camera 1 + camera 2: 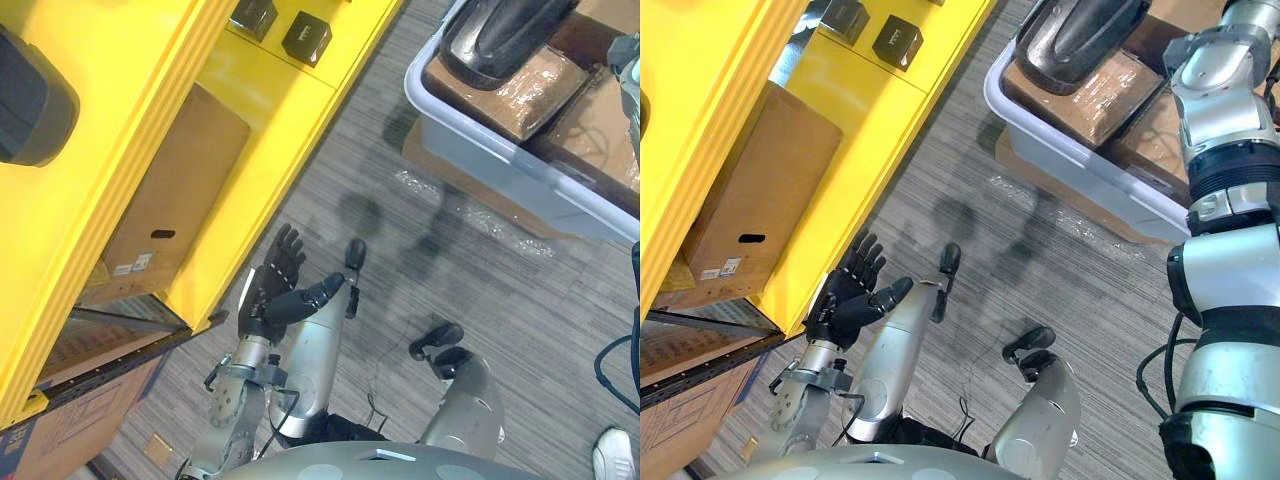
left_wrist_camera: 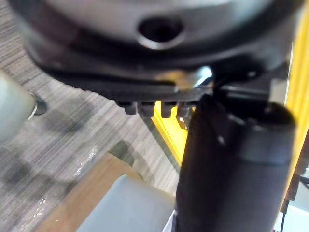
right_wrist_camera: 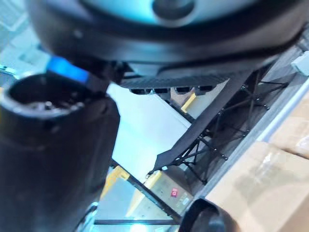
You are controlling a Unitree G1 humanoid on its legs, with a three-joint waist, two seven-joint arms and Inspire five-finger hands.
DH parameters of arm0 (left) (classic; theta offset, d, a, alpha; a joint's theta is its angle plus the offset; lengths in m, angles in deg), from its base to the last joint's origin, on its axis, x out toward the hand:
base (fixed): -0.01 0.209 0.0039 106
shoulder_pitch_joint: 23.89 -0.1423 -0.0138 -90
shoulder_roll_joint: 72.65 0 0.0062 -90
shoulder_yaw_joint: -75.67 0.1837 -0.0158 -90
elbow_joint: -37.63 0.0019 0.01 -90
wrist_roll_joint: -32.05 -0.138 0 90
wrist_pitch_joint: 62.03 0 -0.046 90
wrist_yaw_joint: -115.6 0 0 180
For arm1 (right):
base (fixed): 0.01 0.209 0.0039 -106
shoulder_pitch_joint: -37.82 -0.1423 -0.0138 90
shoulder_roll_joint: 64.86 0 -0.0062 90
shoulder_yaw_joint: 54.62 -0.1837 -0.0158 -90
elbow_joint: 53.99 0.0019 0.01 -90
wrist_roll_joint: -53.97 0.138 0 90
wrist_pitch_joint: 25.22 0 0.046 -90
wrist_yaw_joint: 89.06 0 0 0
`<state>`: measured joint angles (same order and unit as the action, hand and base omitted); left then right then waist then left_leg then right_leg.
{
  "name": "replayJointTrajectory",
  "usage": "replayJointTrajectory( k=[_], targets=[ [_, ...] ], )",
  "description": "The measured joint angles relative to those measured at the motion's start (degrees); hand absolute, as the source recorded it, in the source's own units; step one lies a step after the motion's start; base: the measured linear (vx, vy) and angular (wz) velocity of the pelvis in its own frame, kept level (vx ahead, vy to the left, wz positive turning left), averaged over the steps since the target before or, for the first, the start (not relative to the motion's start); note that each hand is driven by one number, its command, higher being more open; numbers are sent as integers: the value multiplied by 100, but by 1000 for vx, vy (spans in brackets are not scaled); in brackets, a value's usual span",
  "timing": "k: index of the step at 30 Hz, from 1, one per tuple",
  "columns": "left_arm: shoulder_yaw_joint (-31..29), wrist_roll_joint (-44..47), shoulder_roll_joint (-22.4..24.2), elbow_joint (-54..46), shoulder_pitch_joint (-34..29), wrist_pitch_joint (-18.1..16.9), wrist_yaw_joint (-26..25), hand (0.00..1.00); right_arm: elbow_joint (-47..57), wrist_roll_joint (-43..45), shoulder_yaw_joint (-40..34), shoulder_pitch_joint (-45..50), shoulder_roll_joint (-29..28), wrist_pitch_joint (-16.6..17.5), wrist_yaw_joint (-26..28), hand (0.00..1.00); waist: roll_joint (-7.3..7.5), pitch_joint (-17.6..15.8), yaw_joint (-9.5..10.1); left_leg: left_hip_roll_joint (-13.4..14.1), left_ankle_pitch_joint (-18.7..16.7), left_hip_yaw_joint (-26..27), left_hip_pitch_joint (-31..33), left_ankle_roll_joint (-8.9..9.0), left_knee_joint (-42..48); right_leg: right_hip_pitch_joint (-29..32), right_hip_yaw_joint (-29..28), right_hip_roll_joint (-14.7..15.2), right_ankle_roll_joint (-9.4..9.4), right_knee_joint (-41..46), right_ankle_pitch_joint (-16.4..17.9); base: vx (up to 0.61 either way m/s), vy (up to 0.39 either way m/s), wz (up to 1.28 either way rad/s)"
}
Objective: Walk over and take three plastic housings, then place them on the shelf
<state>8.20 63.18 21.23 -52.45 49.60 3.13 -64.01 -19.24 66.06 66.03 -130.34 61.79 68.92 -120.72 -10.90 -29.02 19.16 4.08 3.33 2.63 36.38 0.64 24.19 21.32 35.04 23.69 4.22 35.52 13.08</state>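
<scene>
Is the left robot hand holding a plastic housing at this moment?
No: the left robot hand is open with its fingers spread and nothing in it, beside the edge of the yellow shelf.

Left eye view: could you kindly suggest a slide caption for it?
Left hand open beside the yellow shelf; dark plastic housing lies in the grey bin.

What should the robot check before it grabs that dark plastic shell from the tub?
1. Left hand open and empty: ok.
2. Dark housing lying on top of the wrapped packages in the grey tub: ok.
3. Right hand lined up with the housing: cannot tell.
4. Bare room on the yellow shelf beside the small black boxes: ok.
5. Three housings in the tub: not ok, one is in sight.
</scene>
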Motion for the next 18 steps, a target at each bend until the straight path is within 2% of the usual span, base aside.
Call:
replayJointTrajectory(
  k=[4, 7, 14, 18],
  targets=[
    [33, -5, -9, 10, 6, 15, 3, 100, 46, 50, 152, -1, -43, 525, 758, 100, 0, 0, -34, -57, 69, -35, -49, -2, -123, -53, 73, 20, 43, -5, -5, 22, -8, 9],
    [62, -5, -10, 29, 22, 33, 0, 100, 46, 255, 152, 0, -219, 750, 1200, 100, -3, 2, 10, -98, 82, -76, -101, 2, -151, -140, 142, 47, 62, 36, 39, 40, -26, 12],
    [244, -7, -12, 212, 48, 142, -18, 100, -36, 272, 161, 43, -420, 735, 1851, 100, -12, 8, 128, -273, 245, -205, -153, 20, -410, -199, 329, 215, 86, 102, 138, 23, -16, 17],
    [246, -7, -12, 221, 58, 149, -15, 100, -214, 286, 259, 65, -511, 369, 1994, 100, -31, 21, 125, -357, 314, -249, -216, 9, -539, -258, 405, 270, 100, 114, 159, 19, -10, 14]
  ],
)
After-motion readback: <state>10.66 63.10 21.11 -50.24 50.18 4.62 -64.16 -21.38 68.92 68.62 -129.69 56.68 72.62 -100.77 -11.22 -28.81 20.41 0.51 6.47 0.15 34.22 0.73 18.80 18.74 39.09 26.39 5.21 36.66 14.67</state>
